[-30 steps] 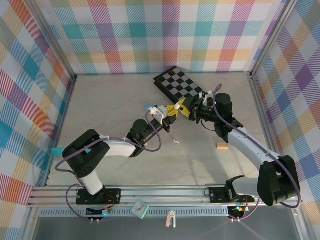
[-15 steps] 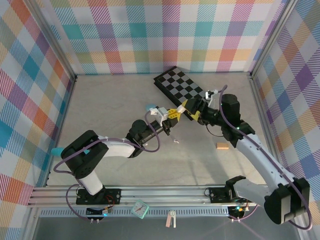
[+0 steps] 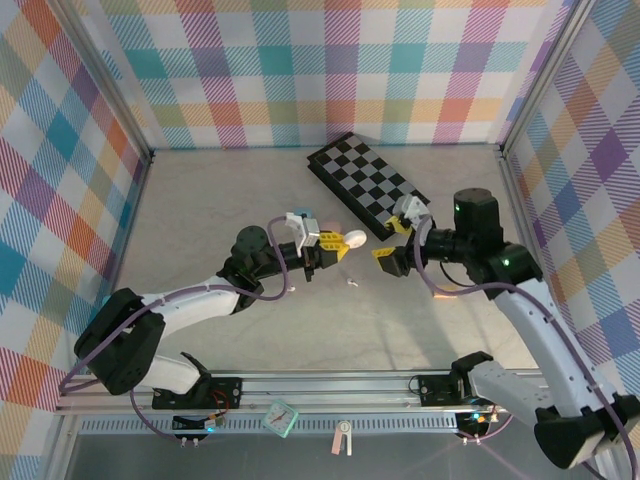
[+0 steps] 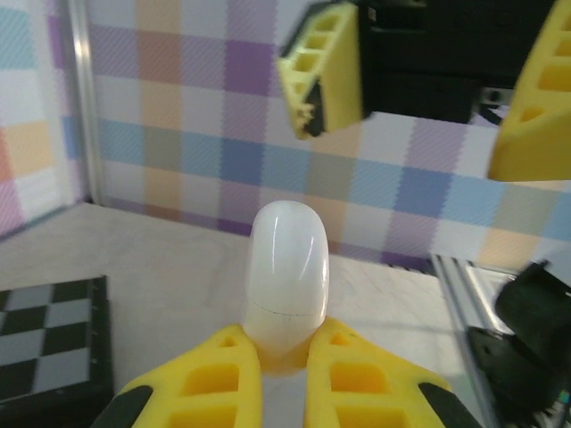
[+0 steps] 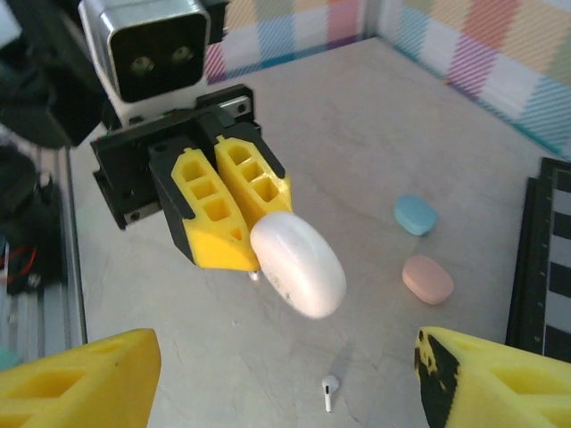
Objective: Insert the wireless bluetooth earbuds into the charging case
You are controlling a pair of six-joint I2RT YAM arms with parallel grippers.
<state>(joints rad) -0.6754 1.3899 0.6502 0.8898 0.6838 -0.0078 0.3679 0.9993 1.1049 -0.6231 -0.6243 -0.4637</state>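
Quick status from my remote seat. The left end effector (image 3: 335,243) is pinching the glossy white pebble-shaped charging case (image 3: 352,240) by one end between its yellow fingers (image 5: 219,214). The rest of the case sticks out past the fingertips. It's held up off the beige counter (image 3: 220,200), roughly over the middle. From the left wrist cam I can see a thin seam across the case, and the lid looks closed to me.

The right end effector (image 3: 395,238) is spread wide with nothing in it, and it faces the case from the right, near but not touching. In the right wrist view its two yellow fingers sit at the bottom corners, and the white case hangs between and beyond them.

The tiny white plastic earbud (image 3: 351,283) is lying loose on the counter, just toward the near edge from the held case, and nothing is touching it. The right wrist cam shows it too, a little stem-and-bud shape on the bare surface.

Also on the counter, a pale blue oval case (image 5: 416,214) and a pink oval case (image 5: 428,279) sit near each other, beyond the left end effector. A black-and-grey checkerboard (image 3: 365,183) lies angled toward the far edge, right of centre.
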